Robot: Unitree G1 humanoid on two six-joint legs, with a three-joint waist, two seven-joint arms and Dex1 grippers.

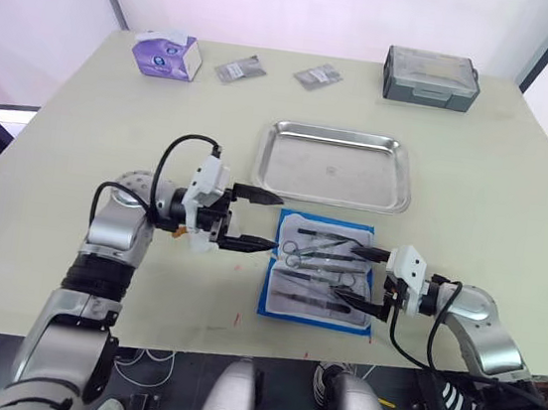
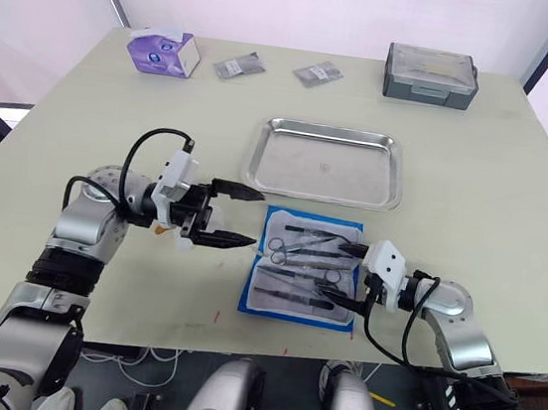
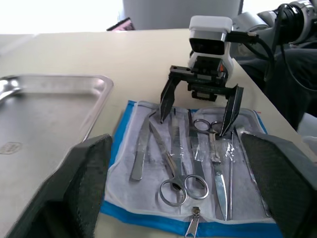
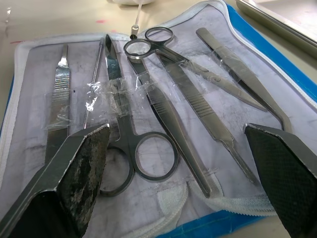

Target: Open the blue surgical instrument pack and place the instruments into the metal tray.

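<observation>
At 10 o'clock on the pale cream table (image 1: 83, 132), near the far edge, sits a purple-and-white tissue box (image 1: 166, 55), with 2 small grey foil packets (image 1: 240, 69) (image 1: 318, 74) to its right along that edge.

Nearer, at about 8 o'clock, the left gripper (image 1: 257, 220) hovers just left of the pack with its 2 black fingers (image 1: 256, 195) spread well apart and clamped on nothing.

Around table centre lies the shallow shiny silver rectangular metal tray (image 1: 334, 135), bare inside. Just beside it toward 6 o'clock is the bright-blue rectangular fabric surgical instrument pack (image 1: 272, 306), unzipped and lying flat with its grey-white lining up. On that lining rest the thin silver metal instruments (image 4: 163, 106): 2 ring-handled scissors, a scalpel-like handle and several tweezer-like or straight tools, some under clear plastic bands. None of them is in the tray.

At the pack's right edge, around 5 o'clock, the right gripper (image 1: 358, 272) reaches over the lining, its 2 black fingers (image 1: 369, 252) wide apart, straddling the instruments and gripping none; whether the tips touch the lining cannot be told.

At 1 o'clock, near the far edge, stands a dark grey lidded plastic box (image 1: 431, 79).
</observation>
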